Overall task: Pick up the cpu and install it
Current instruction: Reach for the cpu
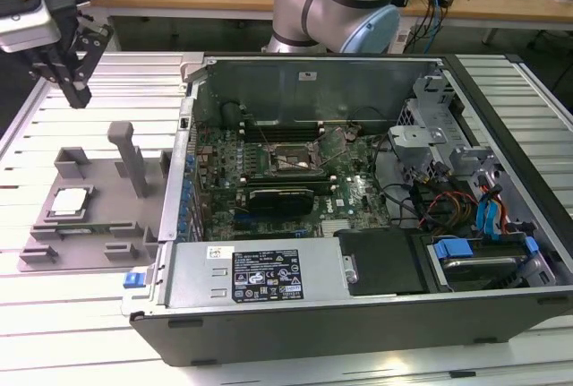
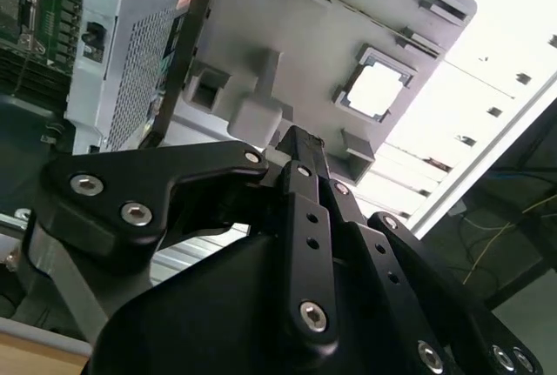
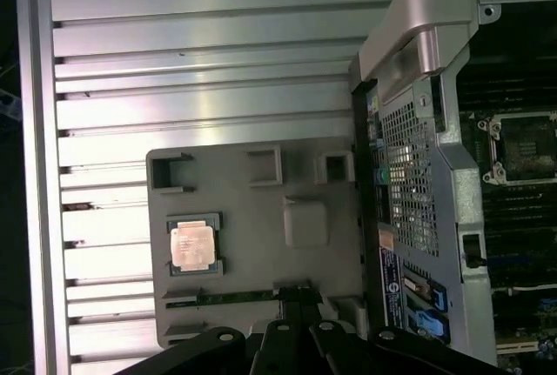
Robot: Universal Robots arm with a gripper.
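The cpu lies flat in a square recess of a grey fixture plate, at the exterior view's left beside the open computer case. Its pale metal top faces up in the first wrist view, and it looks bright white in the second wrist view. My gripper hangs above and behind the fixture, well clear of the chip. Its black fingers are shut together with nothing between them. Inside the case, the motherboard socket has a silvery metal frame.
An upright grey post stands on the fixture between the cpu and the case wall. The open computer case holds cables, drive bays and blue clips at the exterior view's right. Everything rests on a ribbed aluminium table.
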